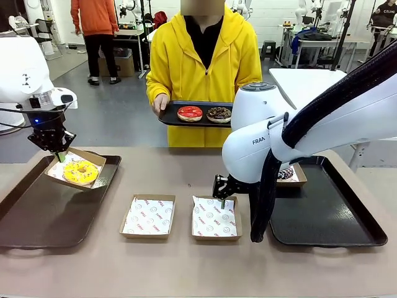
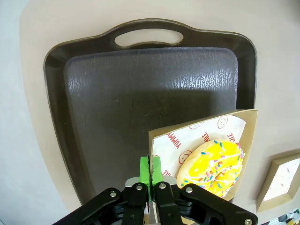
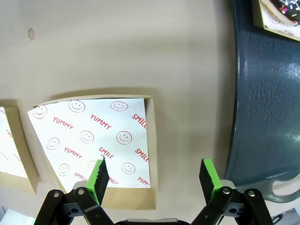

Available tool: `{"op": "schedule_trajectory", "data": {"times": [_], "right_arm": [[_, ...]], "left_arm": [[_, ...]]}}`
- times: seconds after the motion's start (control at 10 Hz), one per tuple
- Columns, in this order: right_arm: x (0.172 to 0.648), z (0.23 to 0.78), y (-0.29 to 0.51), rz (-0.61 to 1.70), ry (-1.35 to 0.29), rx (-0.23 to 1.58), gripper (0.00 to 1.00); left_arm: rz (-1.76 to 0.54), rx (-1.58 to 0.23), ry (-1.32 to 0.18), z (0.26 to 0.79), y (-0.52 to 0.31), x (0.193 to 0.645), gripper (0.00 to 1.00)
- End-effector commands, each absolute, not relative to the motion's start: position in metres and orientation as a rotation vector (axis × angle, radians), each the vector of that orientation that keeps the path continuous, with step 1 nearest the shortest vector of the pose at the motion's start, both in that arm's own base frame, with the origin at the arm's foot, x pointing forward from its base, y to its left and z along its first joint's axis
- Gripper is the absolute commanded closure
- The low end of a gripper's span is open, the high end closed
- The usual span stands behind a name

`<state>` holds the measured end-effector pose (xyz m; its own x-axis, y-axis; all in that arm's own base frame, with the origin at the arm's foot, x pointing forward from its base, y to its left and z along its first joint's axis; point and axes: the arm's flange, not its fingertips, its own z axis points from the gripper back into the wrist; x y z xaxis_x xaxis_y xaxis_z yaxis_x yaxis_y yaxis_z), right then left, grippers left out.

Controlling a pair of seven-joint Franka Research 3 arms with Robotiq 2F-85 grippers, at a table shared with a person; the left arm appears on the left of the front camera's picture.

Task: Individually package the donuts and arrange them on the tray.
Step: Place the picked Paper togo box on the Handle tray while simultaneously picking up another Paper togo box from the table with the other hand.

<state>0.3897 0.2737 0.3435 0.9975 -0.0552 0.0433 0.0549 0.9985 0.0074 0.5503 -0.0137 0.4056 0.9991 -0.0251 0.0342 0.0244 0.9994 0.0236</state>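
The left tray (image 1: 31, 217) is mostly bare, so its near and left parts are free to come down on. A tilted box (image 1: 98, 161) with the yellow donut (image 1: 80, 172) fills its far right corner. The left gripper (image 1: 60, 156) pinches the box's left edge, and the left arm (image 1: 25, 68) stands above. Right of the tray comes a strip of bare table, then a first empty box (image 1: 147, 216) and a second empty box (image 1: 214, 218). The right gripper (image 1: 222, 200) hangs over the second, jaws spread wide, and the right arm (image 1: 260, 143) blocks the way beyond.
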Motion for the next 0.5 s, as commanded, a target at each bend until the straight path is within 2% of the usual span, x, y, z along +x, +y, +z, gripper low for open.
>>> {"op": "schedule_trajectory", "data": {"times": [0.0, 0.4], "right_arm": [[0.39, 0.333, 0.272, -0.058, -0.045, 0.039, 0.0], [0.397, 0.32, 0.274, -0.058, -0.019, 0.041, 0.0]], "left_arm": [[-0.017, 0.031, -0.06, 0.401, -0.014, 0.557, 0.99], [0.01, 0.023, -0.063, 0.393, -0.012, 0.573, 0.99]]}}
